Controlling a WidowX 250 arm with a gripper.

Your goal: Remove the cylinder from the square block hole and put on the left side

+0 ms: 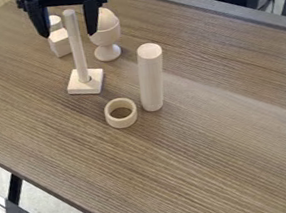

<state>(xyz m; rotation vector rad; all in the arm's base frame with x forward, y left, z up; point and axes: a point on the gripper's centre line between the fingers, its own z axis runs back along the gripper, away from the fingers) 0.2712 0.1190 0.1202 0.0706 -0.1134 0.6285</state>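
Note:
My gripper (pixel 67 30) hangs at the top left of the camera view, its two fingers spread wide apart and pointing down. Between and just beneath the fingertips is the upper end of a thin wooden cylinder (pixel 78 50), seemingly untouched by them. The cylinder stands upright in the hole of a flat square block (pixel 87 87) that rests on the table.
On the wooden table (pixel 233 150), a thick upright cylinder (pixel 150 79) and a ring (pixel 121 122) stand right of and nearer than the block. Behind it are an egg cup (pixel 107 44) holding an egg shape and a small block (pixel 60 43) with a rounded piece.

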